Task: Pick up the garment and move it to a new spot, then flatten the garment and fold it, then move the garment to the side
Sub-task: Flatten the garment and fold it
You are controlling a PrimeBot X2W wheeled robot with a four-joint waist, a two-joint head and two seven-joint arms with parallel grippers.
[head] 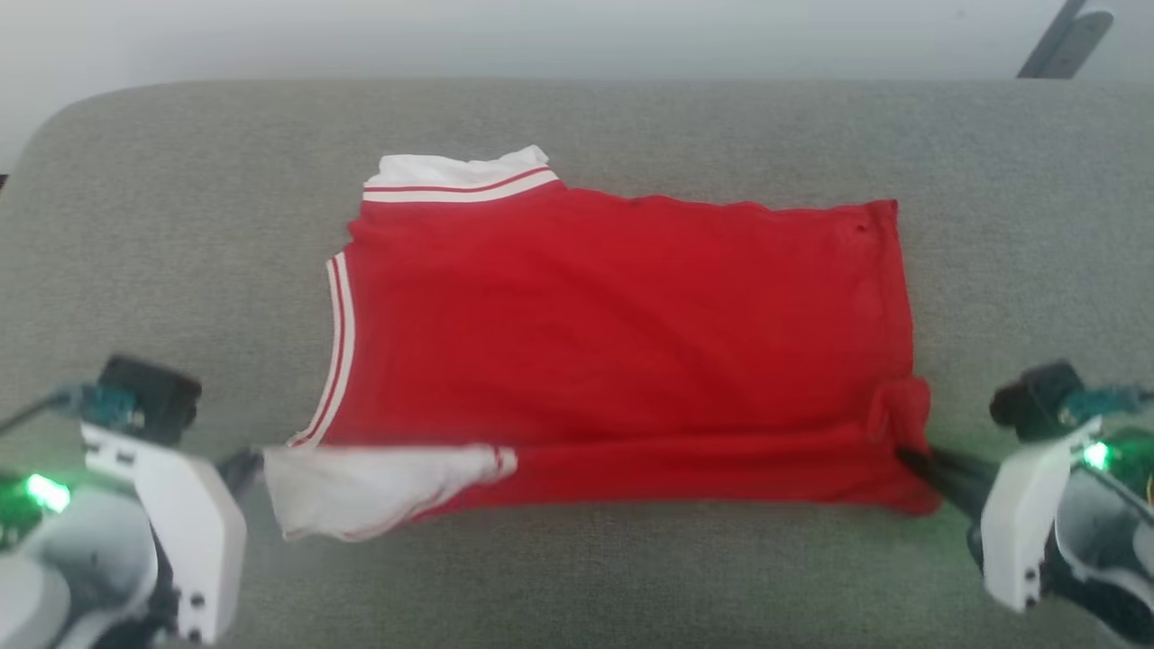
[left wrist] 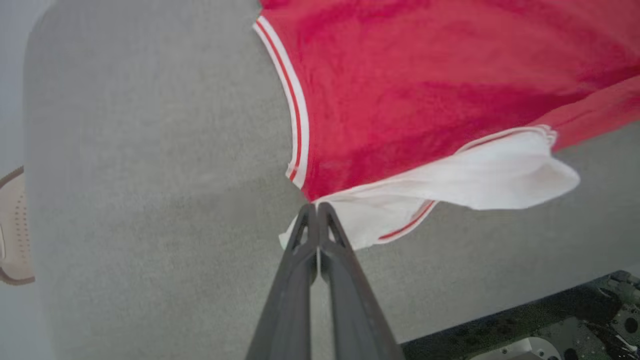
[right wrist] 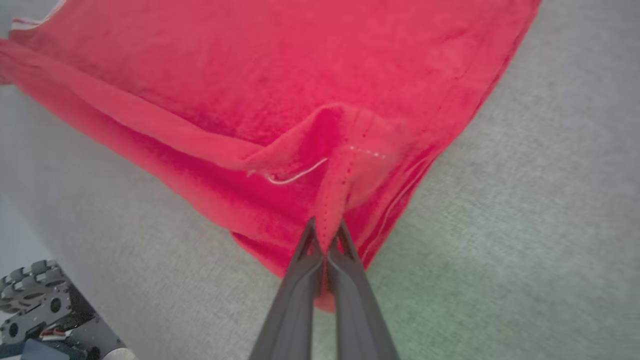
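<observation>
Lying on the grey cushion (head: 180,225), the garment (head: 622,342) has its long axis from left claw (left wrist: 317,209) to right claw (right wrist: 327,234); each claw is pressed together on one near corner, so I judge the fold goes toward its far edge.

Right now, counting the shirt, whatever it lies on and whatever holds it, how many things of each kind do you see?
garment, red with white sleeve ends: 1
grippers, the left gripper and the right gripper, each shut on the garment's edge: 2
grey cushion under the garment: 1
Total: 4
</observation>
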